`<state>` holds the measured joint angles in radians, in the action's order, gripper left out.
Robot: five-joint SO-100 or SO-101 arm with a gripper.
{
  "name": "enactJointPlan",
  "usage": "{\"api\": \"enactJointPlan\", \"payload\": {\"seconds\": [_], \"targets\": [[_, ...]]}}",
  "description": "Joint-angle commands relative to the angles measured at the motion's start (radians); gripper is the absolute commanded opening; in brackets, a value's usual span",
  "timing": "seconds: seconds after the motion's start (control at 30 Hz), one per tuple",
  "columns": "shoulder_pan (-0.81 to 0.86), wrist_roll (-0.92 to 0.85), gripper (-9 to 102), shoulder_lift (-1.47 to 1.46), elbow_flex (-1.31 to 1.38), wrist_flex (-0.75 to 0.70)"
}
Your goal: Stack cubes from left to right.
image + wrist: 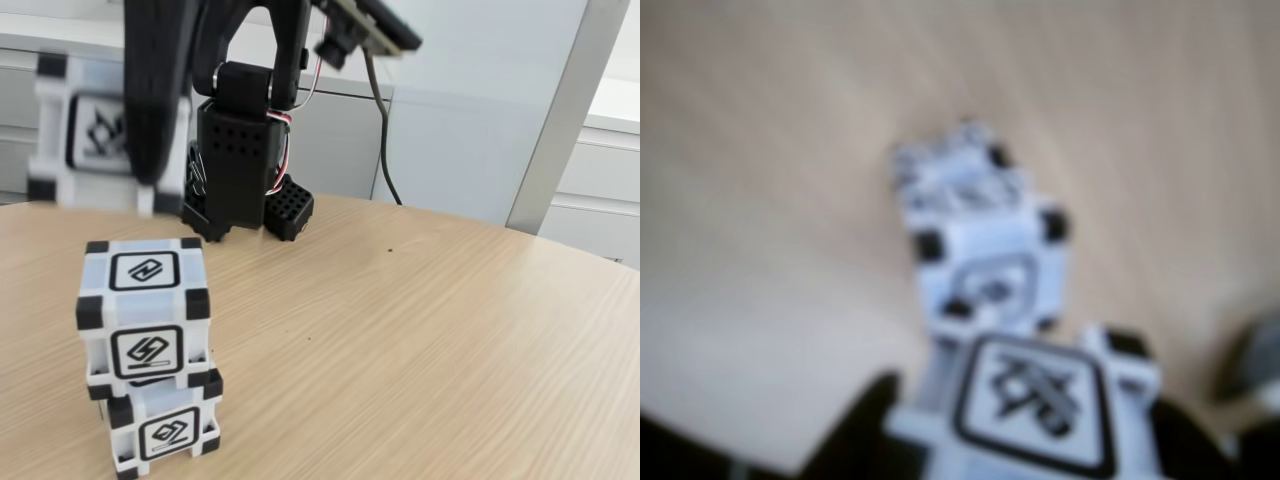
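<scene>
Lower left of the fixed view: two cubes stacked on the wooden counter [420, 330], top cube [145, 310] sitting on the bottom cube [165, 430]. Above them, upper left, the claw [150, 130] grips the third cube [85, 135] in mid-air. Behind stands the arm's black base [245, 165].

Two white cubes with black corners and framed symbols stacked on the table, upper cube [143, 311] set slightly askew on lower cube [165, 430], third cube [95, 135] held aloft above them, blurred.
</scene>
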<state>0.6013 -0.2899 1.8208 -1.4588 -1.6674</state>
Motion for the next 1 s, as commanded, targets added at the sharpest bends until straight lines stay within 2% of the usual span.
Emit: {"api": "enactJointPlan", "payload": {"seconds": [0.0, 0.97], "targets": [[0.002, -0.015, 18, -0.035, 0.008, 0.011], [-0.002, -0.167, 19, -0.054, 0.008, 0.011]]}}
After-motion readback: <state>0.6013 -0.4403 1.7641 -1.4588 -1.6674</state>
